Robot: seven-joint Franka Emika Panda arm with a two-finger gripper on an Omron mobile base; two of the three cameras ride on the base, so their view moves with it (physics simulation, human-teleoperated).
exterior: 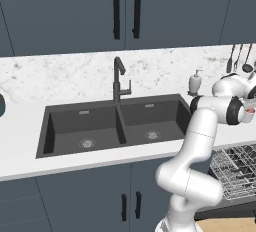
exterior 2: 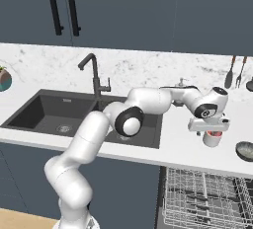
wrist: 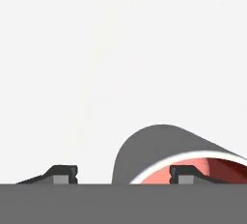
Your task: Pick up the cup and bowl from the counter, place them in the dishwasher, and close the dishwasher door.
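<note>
The cup stands on the white counter right of the sink, pale outside and red inside. My gripper points down onto it. In the hand view the cup lies close below; one fingertip is over its red inside and the other fingertip is outside its wall, with a gap between that tip and the wall. The jaws of the gripper stand open around the rim. The dark bowl sits further right on the counter. The dishwasher is open below, its wire rack drawn out; its door is hidden under the rack.
A dark double sink with a black faucet lies to the left. A soap dispenser stands behind my arm. Utensils hang on the back wall. A potted plant sits at the far left. Blue cabinets hang above.
</note>
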